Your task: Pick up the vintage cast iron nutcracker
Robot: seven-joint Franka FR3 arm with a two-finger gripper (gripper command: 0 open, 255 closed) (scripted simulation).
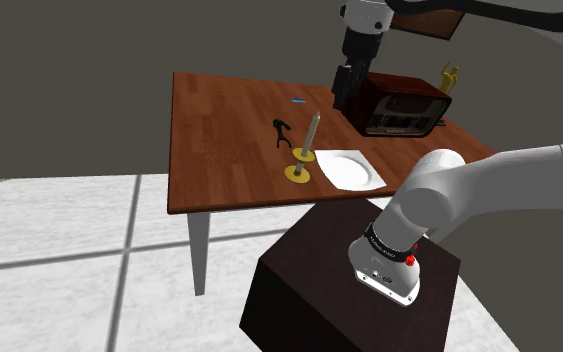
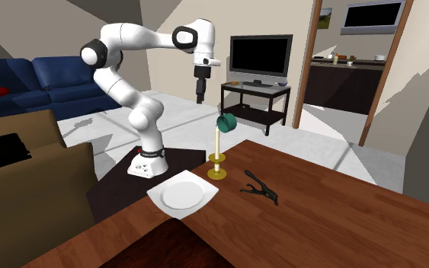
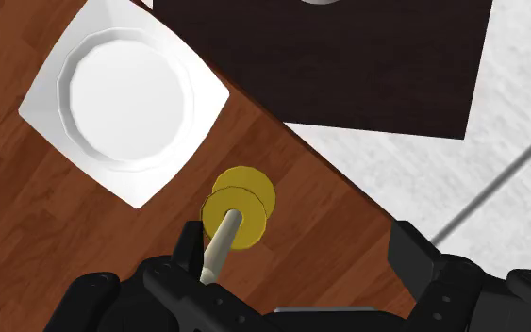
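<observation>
While the gripper [image 1: 342,100] hangs high above the table [image 1: 219,150], its black fingers stand wide apart and clasp nothing. From the wrist it looks down on a pale candle [image 3: 221,247] in a yellow holder [image 3: 240,212] and on a white square plate [image 3: 126,94] beside them. The small black nutcracker [image 1: 282,130] lies on the wooden tabletop near the candle, on the side away from the plate, well below the gripper.

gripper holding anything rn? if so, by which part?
Nothing is held. The gripper hangs open above the table, fingers apart. The nutcracker lies untouched on the table beside the candlestick.
</observation>
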